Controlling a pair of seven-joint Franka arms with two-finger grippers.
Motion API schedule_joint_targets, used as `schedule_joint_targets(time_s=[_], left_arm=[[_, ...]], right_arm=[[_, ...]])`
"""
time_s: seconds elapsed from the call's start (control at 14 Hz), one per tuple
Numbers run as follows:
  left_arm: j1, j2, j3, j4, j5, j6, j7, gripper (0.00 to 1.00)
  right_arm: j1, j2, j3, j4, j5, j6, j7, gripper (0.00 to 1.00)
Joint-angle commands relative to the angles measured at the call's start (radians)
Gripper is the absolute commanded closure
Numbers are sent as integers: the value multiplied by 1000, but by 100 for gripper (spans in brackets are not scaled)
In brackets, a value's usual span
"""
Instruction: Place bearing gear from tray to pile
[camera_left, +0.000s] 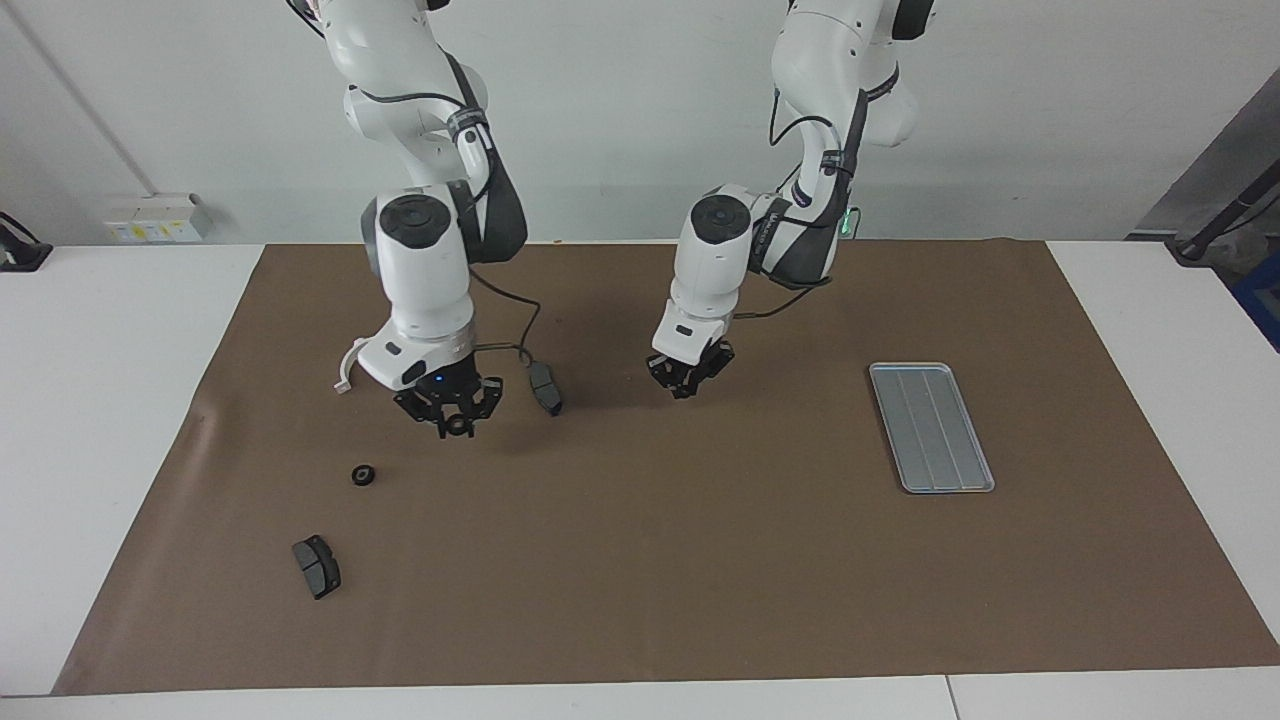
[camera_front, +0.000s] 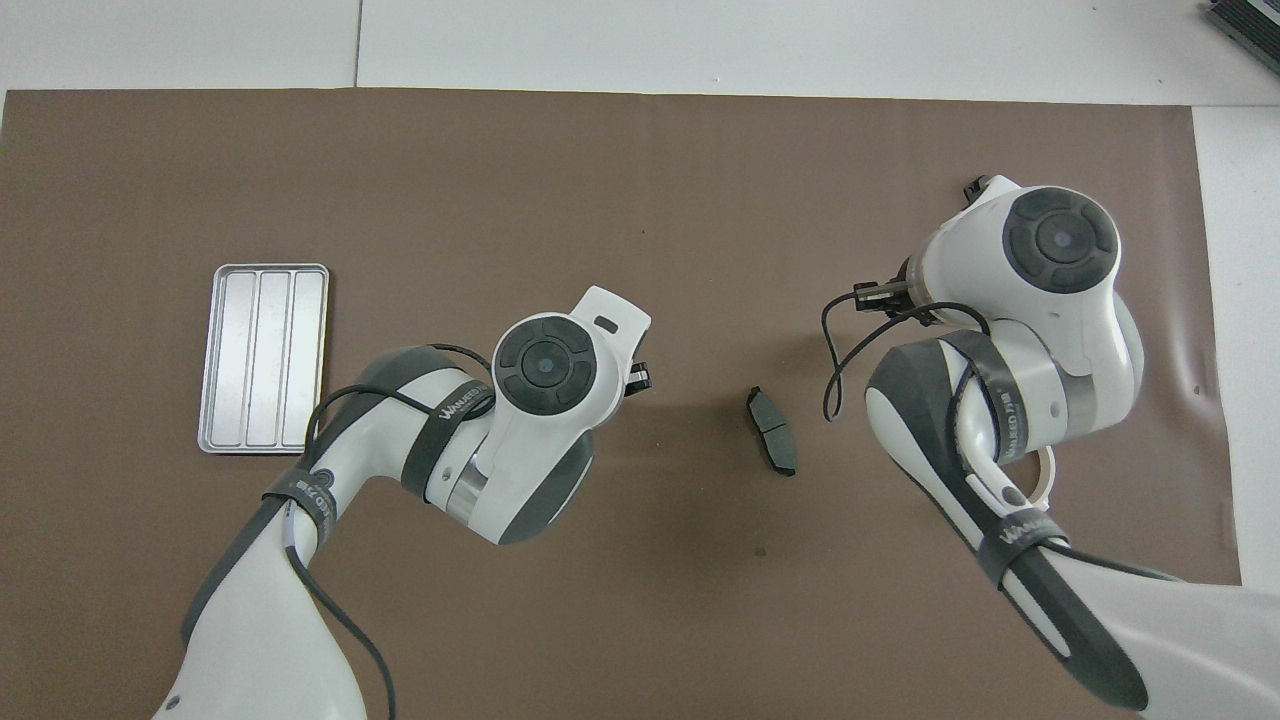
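Right pincer (camera_left: 458, 427) closed on a small black gear, raised above the mat; lone pile gear (camera_left: 364, 475) toward the right arm's end. Left pincer (camera_left: 688, 384) closed on something small. Tray (camera_left: 931, 427) empty.

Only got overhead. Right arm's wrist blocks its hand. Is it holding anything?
Observer: Yes. In the facing view the right hand is shut on a small round black held gear, up in the air over the mat.
Operator: Any gear lying near it? That patch is covered for me.
Observer: One loose gear lies on the mat toward the right arm's end, apart from the hand.
Operator: Left hand?
Observer: The left hand is shut, fingertips a little apart, over the middle of the mat. It holds something small.
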Motion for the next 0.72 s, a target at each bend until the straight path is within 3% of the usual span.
schedule_joint_targets(time_s=[0.0, 0.07, 0.14, 0.29, 0.36, 0.5, 0.57, 0.64], left_arm=[[-58, 35, 18, 15, -11, 25, -5, 80], [-66, 35, 17, 12, -11, 33, -5, 63], [-72, 37, 17, 13, -9, 36, -5, 37], [-86, 35, 18, 21, -9, 22, -5, 9], [-89, 34, 21, 25, -8, 18, -5, 2], [-68, 12, 32, 41, -5, 13, -2, 0], [-20, -24, 46, 51, -3, -4, 5, 0], [32, -58, 46, 61, -2, -46, 10, 0]], right_arm=[[-81, -16, 17, -96, 71, 60, -112, 100], [-90, -13, 17, -122, 85, 86, -140, 100], [-103, -10, 17, -153, 87, 114, -144, 100], [-103, -12, 17, -209, 87, 175, -144, 100], [-103, -10, 17, -225, 87, 192, -142, 100], [-100, -4, 17, -242, 90, 205, -133, 96], [-100, 6, 17, -242, 96, 206, -133, 69], [-98, 11, 17, -242, 99, 217, -131, 5]])
